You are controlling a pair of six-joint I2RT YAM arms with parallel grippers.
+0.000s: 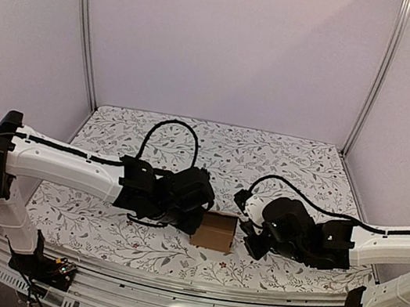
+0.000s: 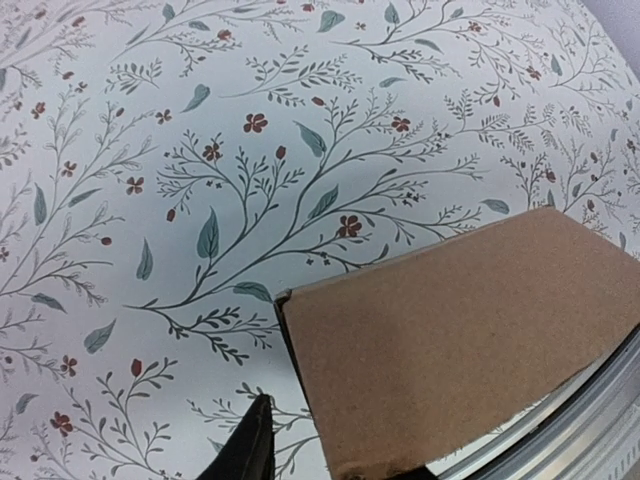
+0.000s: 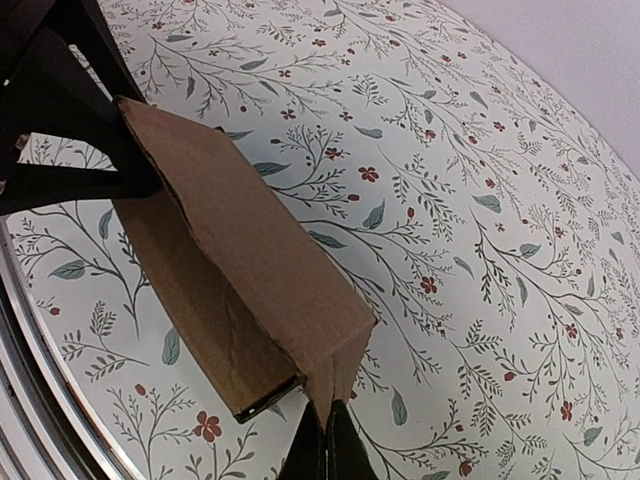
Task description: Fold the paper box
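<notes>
At lower centre of the bench (image 1: 306, 163), the paper box (image 1: 214, 231) looks nearly folded; our right jaws are shut at its corner, left jaws we cannot tell.

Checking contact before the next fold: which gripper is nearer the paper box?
Right. The right gripper is shut on a corner of the paper box; the left gripper sits at the opposite end, its visible finger just beside the edge.
</notes>
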